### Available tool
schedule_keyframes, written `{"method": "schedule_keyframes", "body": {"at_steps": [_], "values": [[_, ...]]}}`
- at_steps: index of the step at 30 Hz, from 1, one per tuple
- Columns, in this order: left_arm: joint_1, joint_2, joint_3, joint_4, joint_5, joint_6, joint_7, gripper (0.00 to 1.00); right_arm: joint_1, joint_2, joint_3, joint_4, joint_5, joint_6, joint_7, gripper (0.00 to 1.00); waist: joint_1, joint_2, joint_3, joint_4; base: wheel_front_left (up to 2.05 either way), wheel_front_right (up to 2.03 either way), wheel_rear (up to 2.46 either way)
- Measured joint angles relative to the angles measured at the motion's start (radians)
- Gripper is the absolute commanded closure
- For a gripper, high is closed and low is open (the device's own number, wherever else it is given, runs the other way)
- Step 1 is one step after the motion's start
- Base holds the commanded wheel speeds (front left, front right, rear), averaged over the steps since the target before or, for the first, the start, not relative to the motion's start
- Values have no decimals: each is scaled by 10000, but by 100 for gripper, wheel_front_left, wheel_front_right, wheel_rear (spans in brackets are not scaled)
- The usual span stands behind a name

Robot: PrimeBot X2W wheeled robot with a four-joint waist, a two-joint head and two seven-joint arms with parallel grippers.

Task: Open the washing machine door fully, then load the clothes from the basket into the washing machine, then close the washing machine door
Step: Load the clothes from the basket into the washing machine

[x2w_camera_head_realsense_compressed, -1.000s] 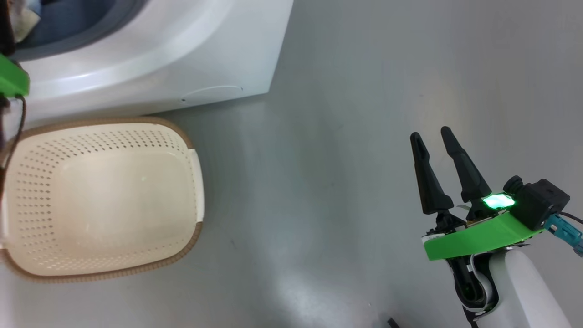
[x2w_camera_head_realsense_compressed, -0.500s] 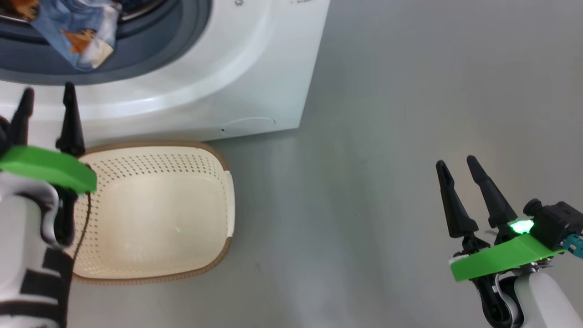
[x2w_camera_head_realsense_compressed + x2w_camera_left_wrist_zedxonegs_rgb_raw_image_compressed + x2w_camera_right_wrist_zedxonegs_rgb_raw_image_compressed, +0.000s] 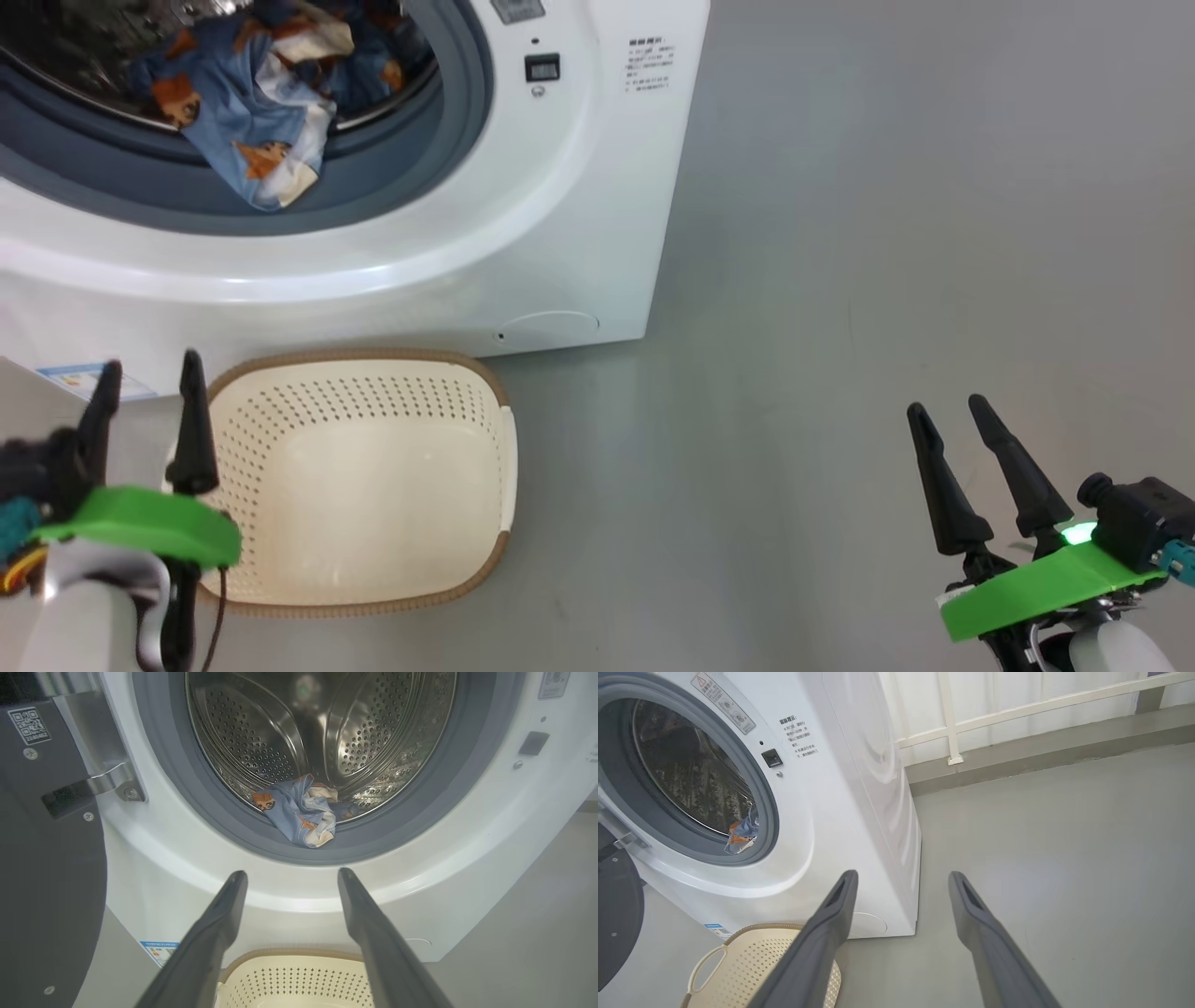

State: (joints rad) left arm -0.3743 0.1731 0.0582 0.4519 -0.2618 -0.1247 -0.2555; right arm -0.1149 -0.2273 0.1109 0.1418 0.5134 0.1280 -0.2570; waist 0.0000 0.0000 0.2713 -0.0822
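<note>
Grey floor (image 3: 840, 280) runs under the white washing machine (image 3: 579, 233). Its steel drum (image 3: 261, 742) holds the blue printed clothes (image 3: 252, 121), one corner draped over the grey gasket (image 3: 383, 835), ahead of the left gripper's (image 3: 151, 362) spread, unladen fingers. The perforated basket (image 3: 373, 439) sits just beneath those fingers, and the black door (image 3: 46, 882) hangs wide open to their left. The right gripper (image 3: 945, 404), likewise parted and bare, hovers over floor, with the machine off to its left.

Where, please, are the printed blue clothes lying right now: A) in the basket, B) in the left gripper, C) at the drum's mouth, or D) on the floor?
C: the clothes lie at the mouth of the drum, draping onto the grey gasket; the basket holds nothing.
</note>
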Motion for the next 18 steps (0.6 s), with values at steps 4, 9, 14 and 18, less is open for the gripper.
{"method": "schedule_keyframes", "body": {"at_steps": [4, 9, 14, 18], "values": [[829, -180, 234, -520, 211, -33, 0, 0, 248, -50, -36, 10, 0, 0, 0, 0, 0, 0, -340, 36, 0, 0, 0], [1725, -399, 502, -1170, 399, -33, 0, 0, 576, -109, -79, 12, 13, 0, 0, 0, 0, 0, -684, 62, 0, 0, 0], [2499, -606, 755, -1747, 474, -33, 0, 0, 758, -142, -107, 4, 15, 0, 0, 0, 0, 0, -904, 50, 0, 0, 0], [2754, -729, 815, -2054, 474, -35, 0, 0, 867, -138, -201, -8, 15, 0, 0, 0, 0, 0, -947, 67, 0, 0, 0]]}}
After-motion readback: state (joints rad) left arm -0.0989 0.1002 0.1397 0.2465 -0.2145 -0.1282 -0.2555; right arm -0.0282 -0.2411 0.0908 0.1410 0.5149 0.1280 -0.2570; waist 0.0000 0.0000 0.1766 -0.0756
